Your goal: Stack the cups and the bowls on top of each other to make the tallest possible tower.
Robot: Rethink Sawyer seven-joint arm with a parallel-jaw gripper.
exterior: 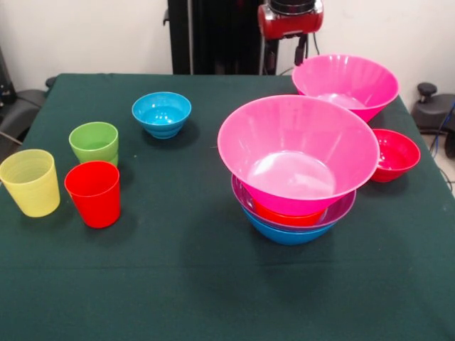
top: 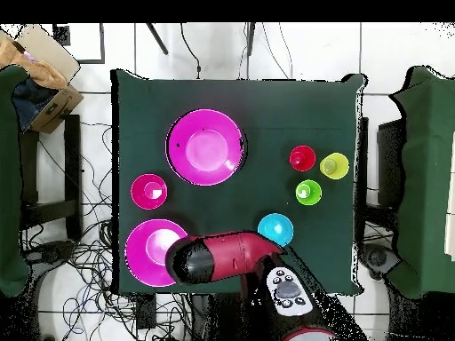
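Note:
The tower (exterior: 298,153) stands right of centre: a big pink bowl on top, with purple (exterior: 344,207), orange (exterior: 284,215) and blue (exterior: 284,235) bowls nested below. A second pink bowl (exterior: 346,82) sits behind it and a crimson bowl (exterior: 393,154) to its right. The cyan bowl (exterior: 161,112) stands alone at the back left. Green (exterior: 94,142), yellow (exterior: 30,182) and red (exterior: 93,193) cups cluster at the left. My gripper (exterior: 288,42) hangs at the table's far edge beside the second pink bowl (top: 153,251), under the arm's head (top: 189,262). Its jaws are open.
The dark green cloth (exterior: 178,270) covers the whole table. Seen from above, a cardboard box (top: 40,67) lies off one corner and cables trail over the floor by the robot's base.

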